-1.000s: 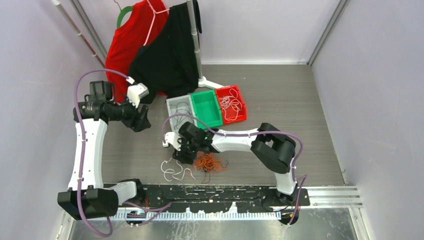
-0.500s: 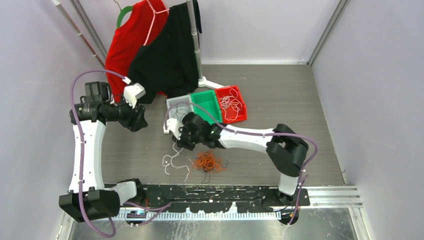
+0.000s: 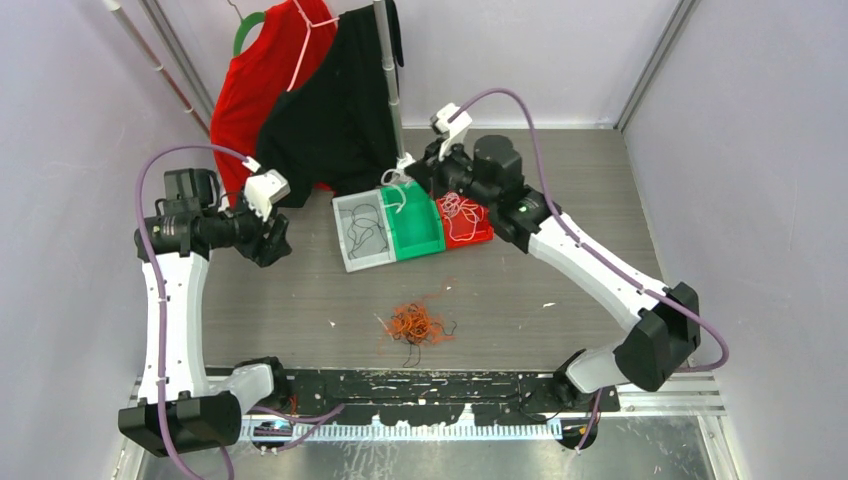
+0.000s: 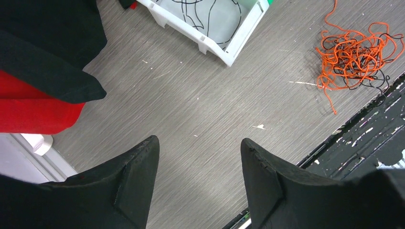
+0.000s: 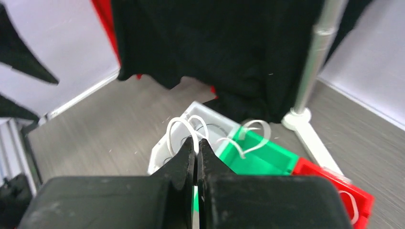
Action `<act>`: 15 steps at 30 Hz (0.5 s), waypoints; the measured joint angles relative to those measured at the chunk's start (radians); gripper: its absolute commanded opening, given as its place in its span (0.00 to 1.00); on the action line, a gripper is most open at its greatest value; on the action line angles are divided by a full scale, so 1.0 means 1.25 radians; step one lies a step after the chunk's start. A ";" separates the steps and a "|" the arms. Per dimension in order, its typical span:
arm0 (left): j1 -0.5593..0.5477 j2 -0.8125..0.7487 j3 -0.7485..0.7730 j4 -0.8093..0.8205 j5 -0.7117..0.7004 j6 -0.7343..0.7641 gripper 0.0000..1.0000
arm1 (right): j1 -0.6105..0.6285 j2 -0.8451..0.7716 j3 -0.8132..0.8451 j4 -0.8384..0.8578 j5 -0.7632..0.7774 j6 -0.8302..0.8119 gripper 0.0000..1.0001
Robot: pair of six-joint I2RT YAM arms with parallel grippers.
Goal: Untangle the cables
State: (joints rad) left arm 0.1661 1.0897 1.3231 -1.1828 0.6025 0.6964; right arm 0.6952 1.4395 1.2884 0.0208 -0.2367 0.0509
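The cables are split up. A tangle of orange and black cables lies on the table near the front. My right gripper is shut on a white cable, which hangs in loops above the green bin. My left gripper is open and holds nothing, above bare table to the left of the bins. Black cables lie in the white bin, and white ones in the red bin.
Red and black shirts hang from a rack whose pole stands right behind the bins. The white bin and red bin flank the green one. The black base rail runs along the front edge.
My right gripper shut on the white cable beside the tangle, lifted it and carried it back over the bins. The left arm barely shifted.
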 measured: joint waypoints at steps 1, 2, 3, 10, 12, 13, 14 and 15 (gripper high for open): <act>0.000 -0.002 -0.001 0.000 0.000 0.001 0.63 | -0.017 -0.012 0.002 0.002 0.009 0.008 0.01; 0.000 -0.004 -0.003 0.000 0.000 0.002 0.63 | -0.031 -0.020 0.005 0.002 0.020 0.013 0.01; 0.000 -0.005 -0.005 0.000 0.000 0.003 0.63 | -0.038 -0.023 0.007 0.001 0.030 0.017 0.01; 0.000 -0.009 -0.025 0.000 0.000 0.018 0.63 | -0.094 -0.026 0.009 -0.044 0.139 0.004 0.01; 0.000 -0.012 -0.028 0.000 0.000 0.020 0.63 | -0.106 -0.026 0.009 -0.058 0.169 -0.007 0.01; 0.000 -0.013 -0.029 0.000 0.000 0.020 0.63 | -0.111 -0.026 0.009 -0.063 0.178 -0.013 0.01; 0.000 -0.014 -0.030 0.000 0.001 0.021 0.63 | -0.118 -0.026 0.009 -0.067 0.191 -0.019 0.01; 0.000 -0.014 -0.030 0.000 0.001 0.022 0.63 | -0.122 -0.026 0.009 -0.071 0.199 -0.024 0.01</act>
State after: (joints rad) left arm 0.1661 1.0718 1.2861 -1.1831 0.6033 0.7235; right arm 0.5423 1.4075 1.2999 -0.0677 0.0124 0.0212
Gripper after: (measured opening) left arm 0.633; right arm 0.054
